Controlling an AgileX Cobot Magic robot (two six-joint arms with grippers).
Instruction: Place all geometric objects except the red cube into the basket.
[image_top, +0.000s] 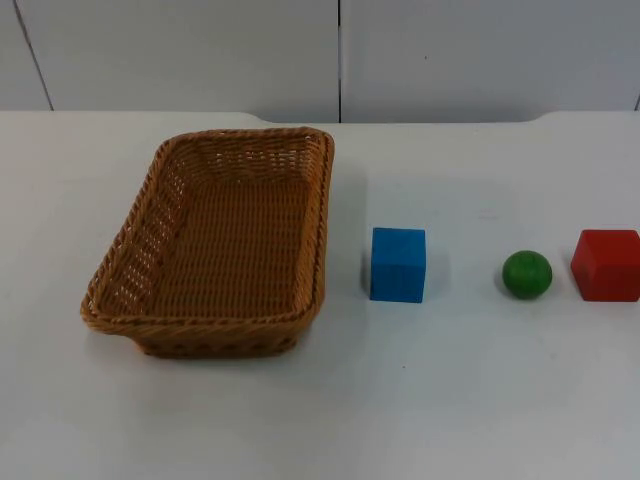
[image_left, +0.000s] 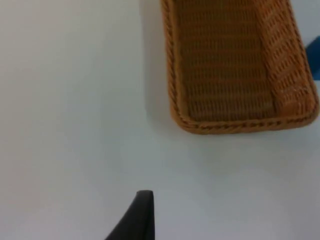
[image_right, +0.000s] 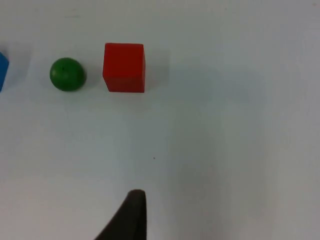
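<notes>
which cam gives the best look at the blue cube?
Top view: the blue cube shows whole, between the basket and the green ball. Both wrist views catch just a blue sliver of it at the frame edge.

The basket, at the left of centre in the top view, is woven of brown wicker, rough and ribbed, with a braided rim and open lattice walls. To its right the blue cube, the green ball and the red cube at the right edge look smooth and matt, as of painted wood. The table is smooth, white and matt.
</notes>
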